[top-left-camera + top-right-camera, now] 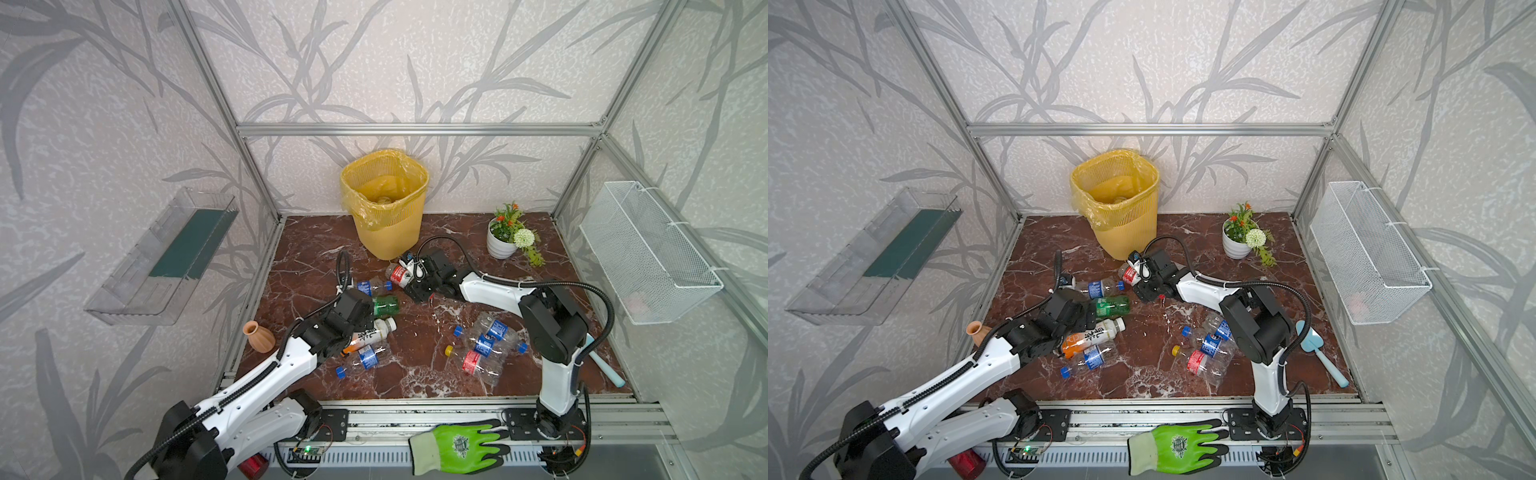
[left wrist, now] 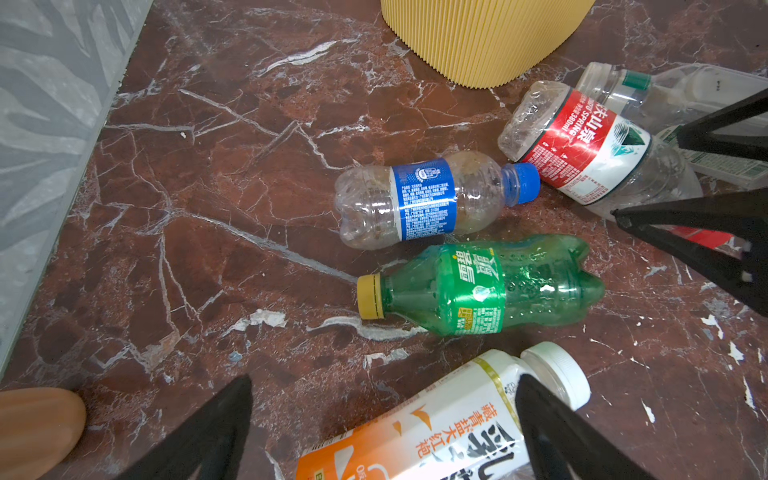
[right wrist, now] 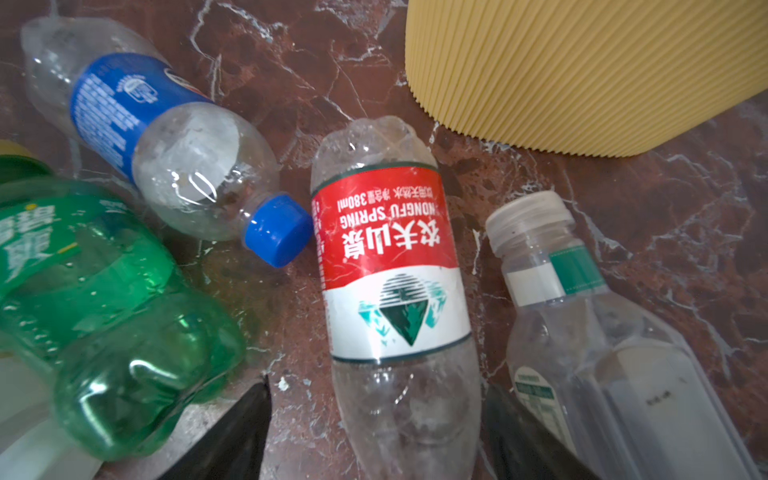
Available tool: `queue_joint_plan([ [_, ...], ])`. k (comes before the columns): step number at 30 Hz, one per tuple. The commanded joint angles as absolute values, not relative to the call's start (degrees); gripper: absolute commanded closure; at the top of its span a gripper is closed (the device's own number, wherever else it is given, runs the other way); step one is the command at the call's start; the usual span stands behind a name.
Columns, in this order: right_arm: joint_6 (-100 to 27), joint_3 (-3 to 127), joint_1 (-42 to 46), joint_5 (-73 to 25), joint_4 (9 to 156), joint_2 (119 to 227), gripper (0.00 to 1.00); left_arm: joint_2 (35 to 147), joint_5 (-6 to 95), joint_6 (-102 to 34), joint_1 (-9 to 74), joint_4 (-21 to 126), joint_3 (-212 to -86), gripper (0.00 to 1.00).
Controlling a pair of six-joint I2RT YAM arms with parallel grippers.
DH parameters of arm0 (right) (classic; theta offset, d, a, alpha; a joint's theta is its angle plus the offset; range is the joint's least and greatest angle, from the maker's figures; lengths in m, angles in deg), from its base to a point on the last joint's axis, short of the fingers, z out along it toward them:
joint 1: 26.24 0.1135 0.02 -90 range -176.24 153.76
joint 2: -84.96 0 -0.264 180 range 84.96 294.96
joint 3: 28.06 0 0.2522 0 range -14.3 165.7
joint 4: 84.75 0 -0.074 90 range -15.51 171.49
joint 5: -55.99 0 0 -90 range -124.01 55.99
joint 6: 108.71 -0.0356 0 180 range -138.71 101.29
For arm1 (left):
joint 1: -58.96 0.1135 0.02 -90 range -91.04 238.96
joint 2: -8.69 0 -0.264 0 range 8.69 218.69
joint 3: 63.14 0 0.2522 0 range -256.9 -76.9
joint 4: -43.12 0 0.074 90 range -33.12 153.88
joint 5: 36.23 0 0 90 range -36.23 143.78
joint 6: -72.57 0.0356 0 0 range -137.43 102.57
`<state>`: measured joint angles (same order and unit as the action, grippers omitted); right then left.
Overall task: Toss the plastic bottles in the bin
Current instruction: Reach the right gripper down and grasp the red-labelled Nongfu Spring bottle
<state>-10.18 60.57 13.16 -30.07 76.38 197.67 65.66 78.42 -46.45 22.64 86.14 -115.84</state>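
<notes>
Right wrist view: low right claw (image 3: 376, 384) straddles red-label bottle (image 3: 390, 257), unclosed; left claw (image 2: 382, 378) agape.

Red canister (image 1: 254, 466): lower left, cut by bottom edge, partly behind left arm (image 1: 266, 374).
Terracotta vase (image 1: 974, 329): shows whole beside same arm in top left view; in left wrist view blurred, cut by frame edge.
Orange-white bottle (image 1: 371, 333): partly under left arm.
Bin (image 1: 390, 237): 1 pale lump (image 1: 384, 199) inside, too dim to tell.
Wire basket (image 1: 648, 249): pink blur (image 1: 636, 301) behind mesh, right side.
Blue scoop (image 1: 607, 369): head behind right arm (image 1: 557, 324).
Red-label bottle (image 3: 390, 270): neck cut by frame edge.
</notes>
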Motion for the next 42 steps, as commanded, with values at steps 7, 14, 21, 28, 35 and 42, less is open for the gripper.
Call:
queue_joint_plan([
  [7,-6.1,68.7,13.2,-31.7,68.4,203.2,0.24,64.3,81.0,-47.3,22.9,86.6,-115.1,0.01],
  [14,-4.8,74.3,13.3,-31.7,63.2,206.8,0.24,63.5,81.7,-47.3,23.0,86.9,-114.9,0.01],
  [21,-4.2,77.8,13.2,-30.6,59.3,209.0,0.28,63.1,81.9,-47.4,23.2,87.4,-114.8,0.01],
  [28,-5.0,79.4,13.2,-30.7,57.2,208.7,0.41,62.8,82.0,-47.4,23.2,87.6,-114.8,0.01],
  [35,-8.4,75.5,13.2,-31.1,60.4,201.5,0.48,62.5,82.5,-47.7,23.3,87.4,-114.9,0.01],
  [42,-14.2,52.8,12.0,-30.0,87.7,179.5,0.50,61.2,85.0,-50.0,23.4,85.6,-114.4,0.01],
])
